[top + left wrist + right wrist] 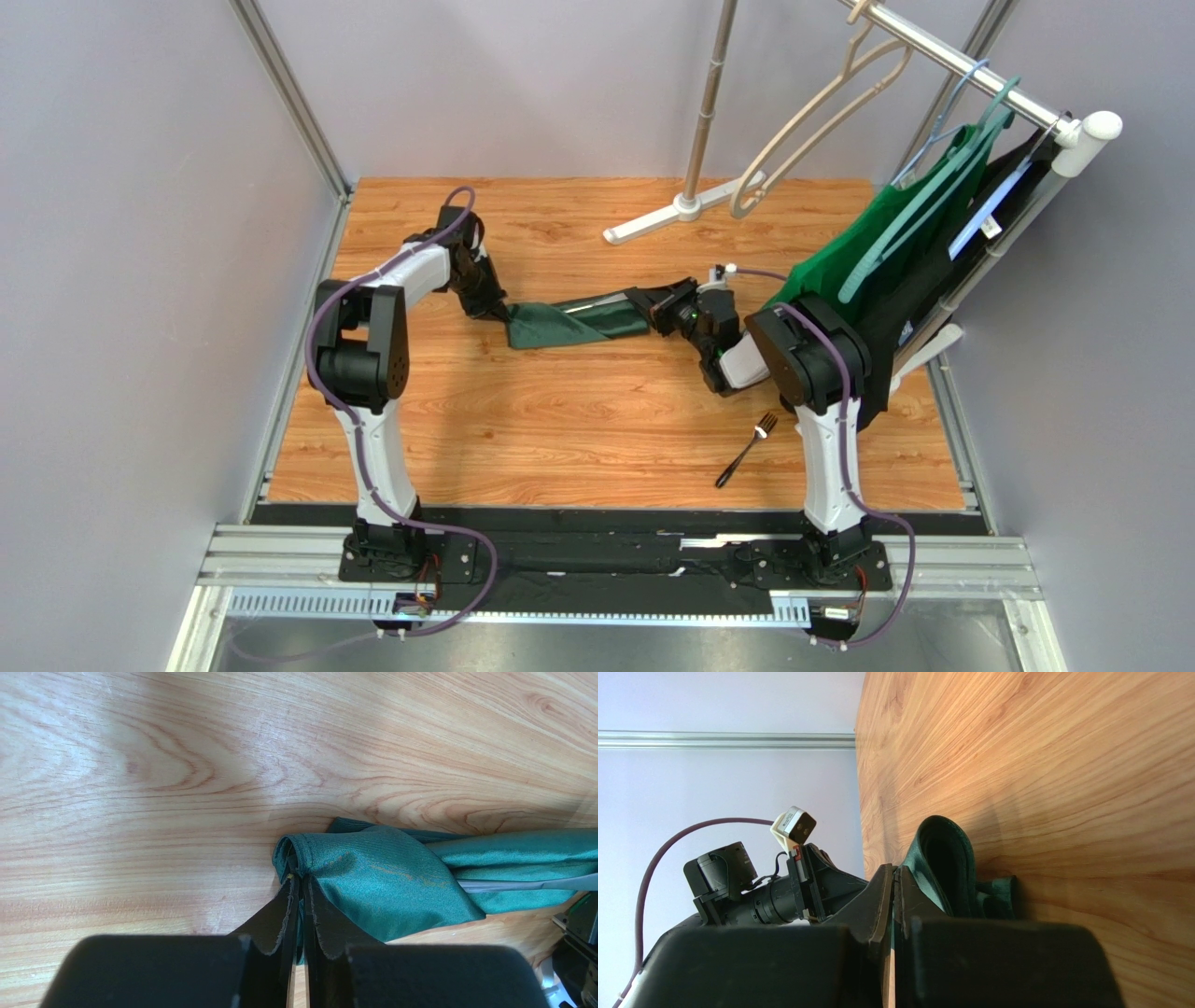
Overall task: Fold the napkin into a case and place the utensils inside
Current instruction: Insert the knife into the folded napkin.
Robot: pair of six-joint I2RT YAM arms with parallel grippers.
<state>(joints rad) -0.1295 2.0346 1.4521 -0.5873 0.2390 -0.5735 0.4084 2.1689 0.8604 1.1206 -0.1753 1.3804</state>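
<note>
One wooden table (589,420) carries everything. At its far right, one rack (982,67) holds one bright green garment (870,266). One napkin (575,319), bunched into a long band, lies across mid-table between two grippers. The left gripper (494,311) pinches its left end, and the right gripper (659,300) is pressed together on its right end. One fork (744,448) lies nearer, at the right, apart from the napkin.

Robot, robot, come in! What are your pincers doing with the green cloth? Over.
Left pincer shut on napkin end. Right pincer shut on other end. Fork lies apart on table, not in the way.
</note>
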